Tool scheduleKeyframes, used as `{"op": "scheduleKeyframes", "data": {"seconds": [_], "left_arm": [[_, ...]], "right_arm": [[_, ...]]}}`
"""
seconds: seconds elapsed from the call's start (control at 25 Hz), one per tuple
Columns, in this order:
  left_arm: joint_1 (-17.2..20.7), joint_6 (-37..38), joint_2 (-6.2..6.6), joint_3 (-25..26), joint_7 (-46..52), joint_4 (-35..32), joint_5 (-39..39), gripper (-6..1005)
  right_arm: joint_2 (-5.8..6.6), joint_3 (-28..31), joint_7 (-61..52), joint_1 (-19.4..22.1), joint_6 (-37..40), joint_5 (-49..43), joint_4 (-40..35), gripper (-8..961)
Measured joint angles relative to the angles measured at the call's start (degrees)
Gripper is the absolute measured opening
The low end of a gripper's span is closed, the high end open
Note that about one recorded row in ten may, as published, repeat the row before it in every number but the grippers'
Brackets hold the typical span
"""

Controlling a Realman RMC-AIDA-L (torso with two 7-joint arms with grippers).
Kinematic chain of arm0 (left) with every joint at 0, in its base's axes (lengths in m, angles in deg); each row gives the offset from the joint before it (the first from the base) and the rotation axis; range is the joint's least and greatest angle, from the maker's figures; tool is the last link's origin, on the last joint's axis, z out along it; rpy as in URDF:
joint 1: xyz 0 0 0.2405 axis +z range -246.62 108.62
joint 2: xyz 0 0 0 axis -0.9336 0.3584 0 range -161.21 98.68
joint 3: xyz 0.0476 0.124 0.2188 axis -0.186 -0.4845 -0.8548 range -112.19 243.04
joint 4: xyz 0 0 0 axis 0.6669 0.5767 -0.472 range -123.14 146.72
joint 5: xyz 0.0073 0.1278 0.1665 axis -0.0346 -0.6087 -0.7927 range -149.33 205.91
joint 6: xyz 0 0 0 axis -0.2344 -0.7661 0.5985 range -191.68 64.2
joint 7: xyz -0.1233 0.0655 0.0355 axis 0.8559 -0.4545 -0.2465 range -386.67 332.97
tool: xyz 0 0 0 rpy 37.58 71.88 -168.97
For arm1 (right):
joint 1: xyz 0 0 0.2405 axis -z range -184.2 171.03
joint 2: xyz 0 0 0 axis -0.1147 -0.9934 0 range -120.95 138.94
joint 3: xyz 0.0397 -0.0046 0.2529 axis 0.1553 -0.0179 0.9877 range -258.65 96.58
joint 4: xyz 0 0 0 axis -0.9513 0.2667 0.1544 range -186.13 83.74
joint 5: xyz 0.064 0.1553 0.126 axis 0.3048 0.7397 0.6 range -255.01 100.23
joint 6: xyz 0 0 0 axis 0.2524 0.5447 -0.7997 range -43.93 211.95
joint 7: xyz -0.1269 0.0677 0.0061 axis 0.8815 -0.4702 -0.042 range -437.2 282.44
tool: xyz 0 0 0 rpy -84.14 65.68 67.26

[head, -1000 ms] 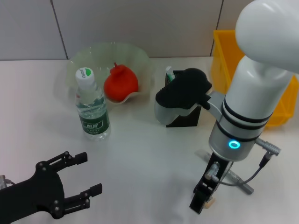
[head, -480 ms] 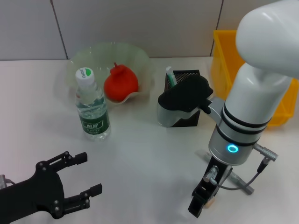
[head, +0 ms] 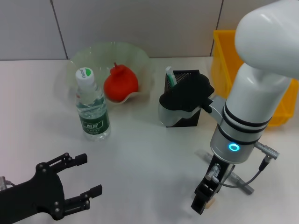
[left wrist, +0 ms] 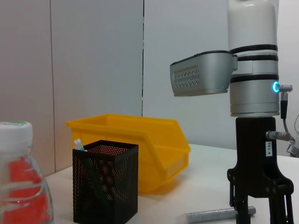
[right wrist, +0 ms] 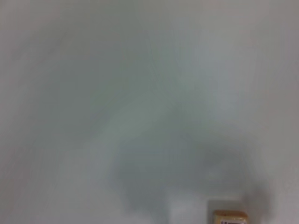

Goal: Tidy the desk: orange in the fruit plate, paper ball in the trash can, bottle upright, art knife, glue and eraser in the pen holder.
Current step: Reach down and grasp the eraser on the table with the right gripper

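Note:
My right gripper (head: 205,205) points straight down at the table's front right, its jaws apart over a small tan eraser (head: 211,204). The eraser's corner also shows in the right wrist view (right wrist: 229,217). The left wrist view shows the right gripper (left wrist: 259,214) with the silver art knife (left wrist: 219,215) lying beside it; in the head view the art knife (head: 240,183) lies just behind the gripper. The glue stick (head: 170,75) stands in the black mesh pen holder (head: 184,100). The bottle (head: 91,105) stands upright. The orange (head: 120,83) sits in the fruit plate (head: 140,56). My left gripper (head: 88,175) is open and empty at the front left. No paper ball is in view.
The yellow bin (head: 222,58) stands at the back right beside the pen holder. My right arm's wrist camera hangs in front of the pen holder. A wall closes off the back of the table.
My right arm has shifted slightly to the right with its gripper staying low over the eraser. The left arm has not moved.

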Motion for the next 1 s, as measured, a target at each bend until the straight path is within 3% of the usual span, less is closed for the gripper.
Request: {"op": "scheduleKeyframes", "data": {"seconds": [0.6,1.0], "left_arm": [[-0.05,-0.25,-0.18,0.08,-0.01,0.00,0.00,799],[0.09,-0.28,-0.29,0.09,0.00,0.00,0.14,799]], "right_arm": [[0.00,-2.46,0.02,-0.33,-1.84,0.12,1.60,705],[0.00,-2.52,0.06,-0.44,-2.24,0.09,2.16,511]]}}
